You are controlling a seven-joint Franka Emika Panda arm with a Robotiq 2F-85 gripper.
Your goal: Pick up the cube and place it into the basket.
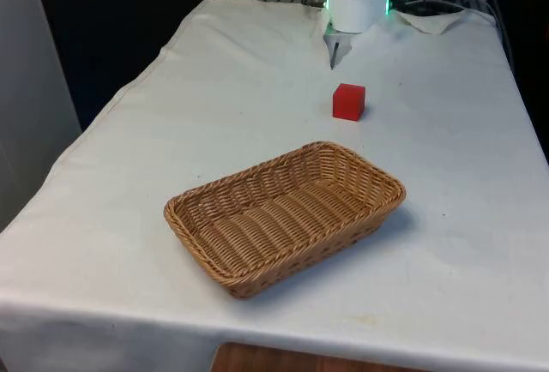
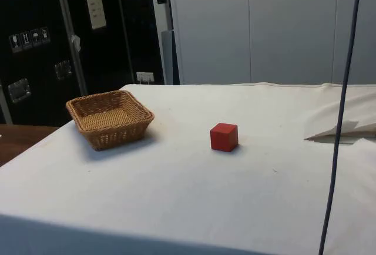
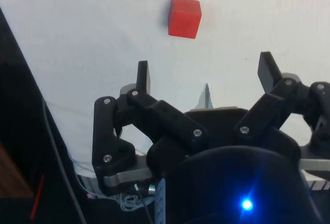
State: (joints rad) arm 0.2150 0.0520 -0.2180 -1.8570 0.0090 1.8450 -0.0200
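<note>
Front view: the red cube [image 1: 348, 102] is sitting on the white cloth [image 1: 129, 175] above centre frame, clear of the wicker basket [image 1: 206, 239] lying lower centre. Side view: the cube is resting right of the basket, well apart. Wrist view: the gripper [image 3: 205, 77] is hovering with fingers [image 3: 143, 77] spread apart, gripping nothing. The approach step is in hand; the next move calls for descending and straddling the cube.

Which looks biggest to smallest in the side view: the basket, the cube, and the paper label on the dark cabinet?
1. basket
2. cube
3. label, close to the cube in apparent size and farther from the camera, so that order is unsure.
</note>
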